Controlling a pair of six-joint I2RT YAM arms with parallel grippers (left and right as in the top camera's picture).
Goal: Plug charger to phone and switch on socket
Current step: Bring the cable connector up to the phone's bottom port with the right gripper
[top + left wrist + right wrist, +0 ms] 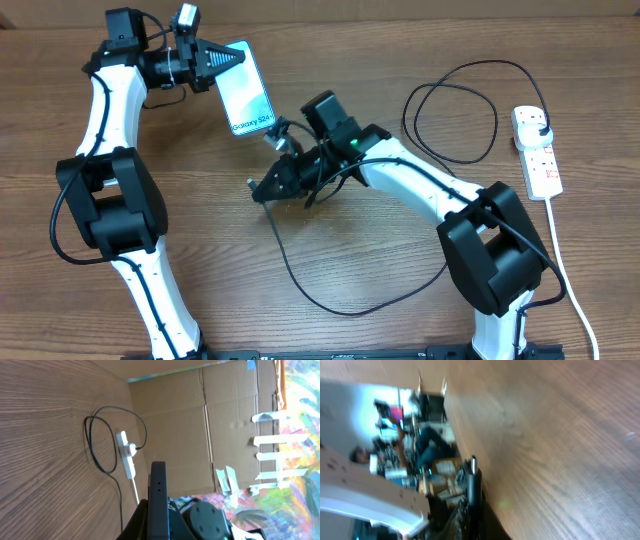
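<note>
The phone (247, 92), teal screen up with small text at its near end, is held off the table at the back left by my left gripper (232, 60), which is shut on its far end. In the left wrist view the phone (158, 491) shows edge-on between the fingers (158, 522). My right gripper (262, 187) is shut on the charger's small plug tip (251, 184), just in front of the phone's near end. The charger cable (300, 285) loops across the table to its white plug (540, 124) in the socket (538, 152). The right wrist view is blurred; a thin silver tip (473, 482) sticks out of the jaws.
The socket's white cord (562, 270) runs down the right side toward the front edge. The cable makes a large loop (450, 110) left of the socket, also seen in the left wrist view (100, 435) beside the socket (127, 455). A cardboard wall (200, 425) stands behind the table.
</note>
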